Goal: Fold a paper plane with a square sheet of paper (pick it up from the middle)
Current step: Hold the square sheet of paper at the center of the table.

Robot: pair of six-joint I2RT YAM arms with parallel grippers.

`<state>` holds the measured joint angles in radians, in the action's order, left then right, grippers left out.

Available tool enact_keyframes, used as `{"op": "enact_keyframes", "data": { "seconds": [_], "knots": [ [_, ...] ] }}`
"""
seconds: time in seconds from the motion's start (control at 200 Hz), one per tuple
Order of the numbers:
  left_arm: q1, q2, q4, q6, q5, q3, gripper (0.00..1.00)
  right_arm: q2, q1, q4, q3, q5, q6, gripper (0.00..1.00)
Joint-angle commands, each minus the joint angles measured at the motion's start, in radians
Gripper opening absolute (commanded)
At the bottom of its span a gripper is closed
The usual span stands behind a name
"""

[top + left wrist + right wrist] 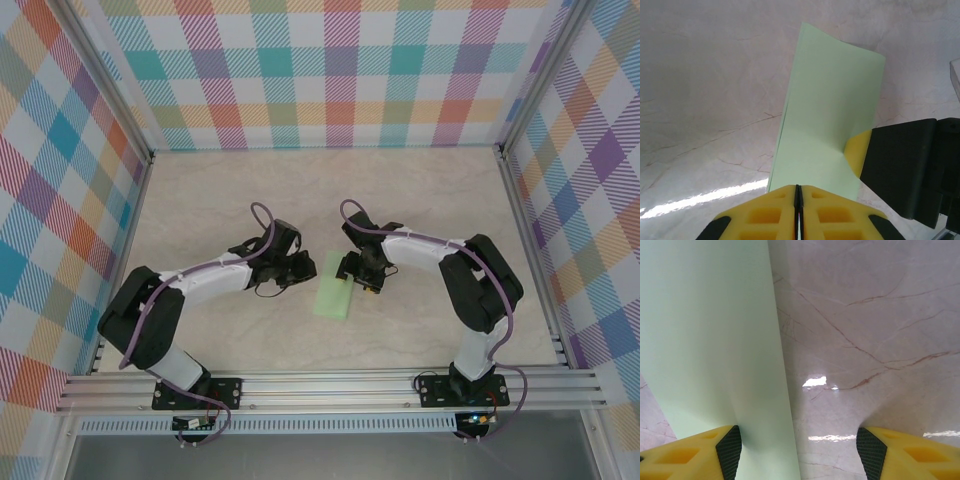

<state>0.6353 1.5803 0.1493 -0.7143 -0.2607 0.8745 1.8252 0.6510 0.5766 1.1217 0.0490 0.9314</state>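
Starting at the near edge of the worktop (300,345): both arm bases sat on the aluminium rail (330,385), left arm at left, right arm at right.

The square sheet of paper (333,291) was pale green and plain. It was doubled over into a narrow rectangle, with two layers showing along one edge. It lay about midway between the side edges, slightly nearer the near edge than the far one.

The left gripper (798,189) was at the sheet's left side, its yellow fingers pressed together to a hairline seam. The tips were held above the worktop, not touching the paper.

The right gripper (795,440) was at the opposite side with its jaws well apart. One finger (715,450) touched the paper and the other was over bare marbled surface. A small kink showed in the sheet beside the touching finger.

Beyond the far edge stood the multicoloured checked wall panels (330,70).
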Motion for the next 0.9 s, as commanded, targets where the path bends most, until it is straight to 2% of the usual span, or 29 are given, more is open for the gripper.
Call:
{"op": "enact_keyframes", "data": {
  "seconds": [0.0,0.1,0.61,0.895],
  "knots": [
    [0.026,0.056,-0.016,-0.005,-0.026,0.048,0.07,0.076,0.001,0.042,-0.029,-0.061,0.004,0.67],
    [0.033,0.114,-0.013,-0.012,-0.030,0.081,0.00,0.078,0.001,0.044,-0.027,-0.064,0.003,0.67],
    [0.050,0.248,-0.042,-0.014,-0.055,0.133,0.00,0.077,0.002,0.040,-0.034,-0.058,0.007,0.67],
    [0.050,0.280,-0.006,-0.010,-0.012,0.118,0.00,0.060,0.002,0.022,-0.031,-0.034,-0.007,0.68]
  ]
}}
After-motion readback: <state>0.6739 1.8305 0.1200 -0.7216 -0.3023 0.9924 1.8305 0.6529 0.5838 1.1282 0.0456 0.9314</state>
